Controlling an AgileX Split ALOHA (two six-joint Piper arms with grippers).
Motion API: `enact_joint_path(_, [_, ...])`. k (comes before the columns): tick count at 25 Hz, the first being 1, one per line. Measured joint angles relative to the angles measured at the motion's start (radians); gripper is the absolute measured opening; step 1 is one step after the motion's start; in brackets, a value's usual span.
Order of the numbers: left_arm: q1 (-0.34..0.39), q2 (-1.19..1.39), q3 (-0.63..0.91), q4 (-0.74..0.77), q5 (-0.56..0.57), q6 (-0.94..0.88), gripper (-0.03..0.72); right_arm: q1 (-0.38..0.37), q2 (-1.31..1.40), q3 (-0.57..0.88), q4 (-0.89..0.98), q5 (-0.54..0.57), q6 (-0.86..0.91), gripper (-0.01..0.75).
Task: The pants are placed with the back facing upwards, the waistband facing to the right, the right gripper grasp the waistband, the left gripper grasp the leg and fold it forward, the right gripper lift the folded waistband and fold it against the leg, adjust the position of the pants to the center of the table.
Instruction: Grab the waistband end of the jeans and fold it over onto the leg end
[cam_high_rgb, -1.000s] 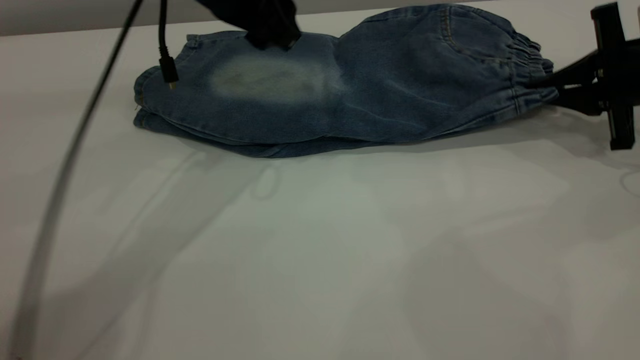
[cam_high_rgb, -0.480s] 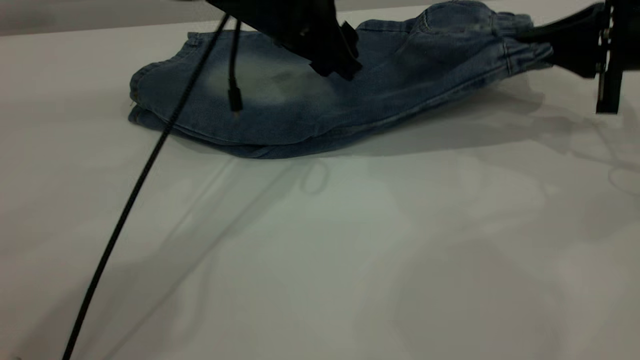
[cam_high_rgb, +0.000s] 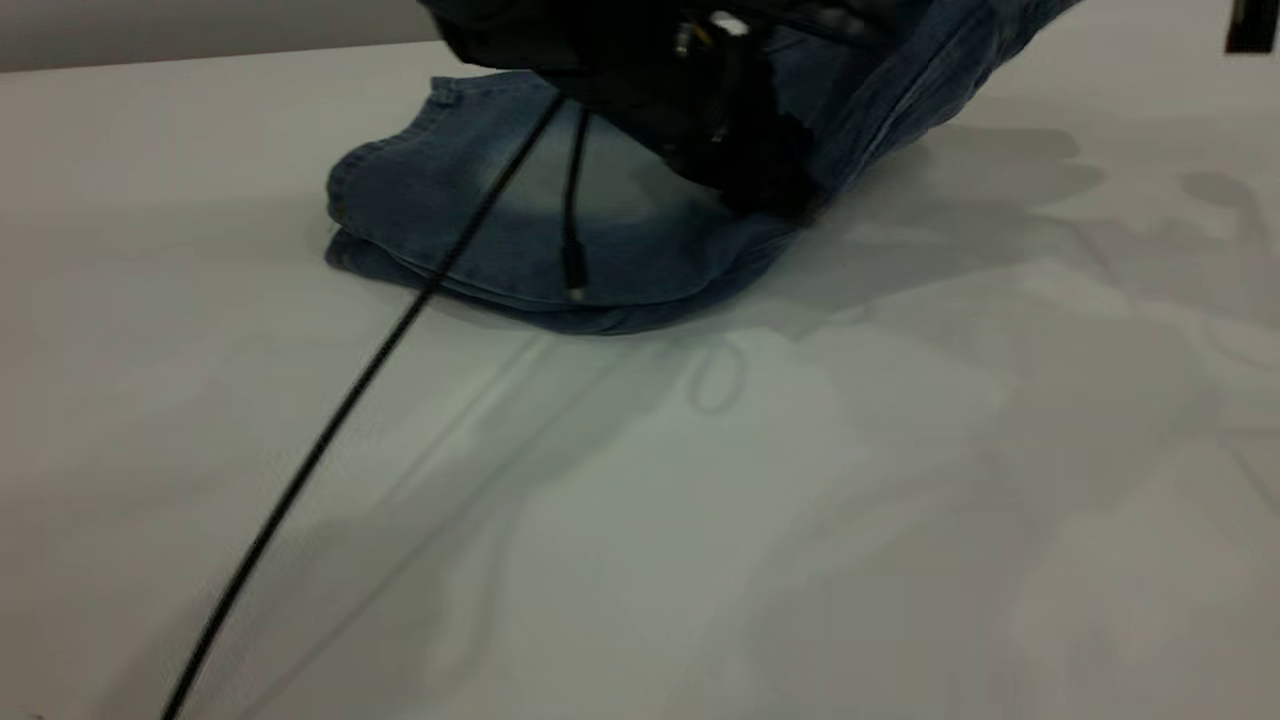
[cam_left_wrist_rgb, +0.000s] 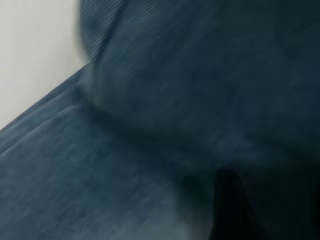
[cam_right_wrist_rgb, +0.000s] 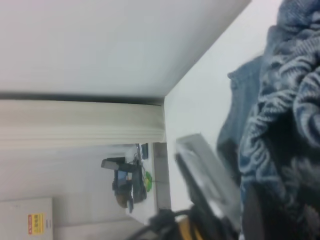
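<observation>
The blue denim pants (cam_high_rgb: 480, 215) lie folded lengthwise on the white table (cam_high_rgb: 700, 520), a faded patch facing up. The printed leg is hidden. The left gripper (cam_high_rgb: 760, 180) presses down on the pants' middle, at the crease where the cloth bends upward. In the left wrist view, denim (cam_left_wrist_rgb: 150, 150) fills the picture, with white table (cam_left_wrist_rgb: 30, 50) at one corner. The wide end of the pants (cam_high_rgb: 930, 70) rises steeply out of the picture's top. The right gripper (cam_right_wrist_rgb: 285, 205) is shut on the ruched waistband (cam_right_wrist_rgb: 280, 100), held high off the table.
A black cable (cam_high_rgb: 340, 410) hangs from the left arm and runs across the pants and the front of the table. A loose cable end (cam_high_rgb: 575, 270) dangles over the denim. A black part of the right arm (cam_high_rgb: 1250, 25) shows at the top right.
The right gripper has carried the waistband up, lifting the pants' wide half. The left gripper moved right and down onto the middle. The lying half slid slightly right.
</observation>
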Motion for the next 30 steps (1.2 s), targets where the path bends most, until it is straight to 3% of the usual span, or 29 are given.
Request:
enact_joint_path(9, [-0.094, 0.012, -0.076, -0.003, 0.019, -0.051, 0.360, 0.092, -0.011, -0.001, 0.003, 0.002, 0.000, 0.034])
enact_joint_path(20, [0.050, -0.023, -0.080, 0.005, 0.243, -0.005, 0.360, 0.083, -0.008, 0.000, -0.018, 0.001, 0.011, 0.033])
enact_joint_path(30, [0.130, -0.023, -0.076, 0.046, 0.470, 0.102, 0.360, 0.083, -0.012, -0.002, -0.003, -0.001, 0.001, 0.033])
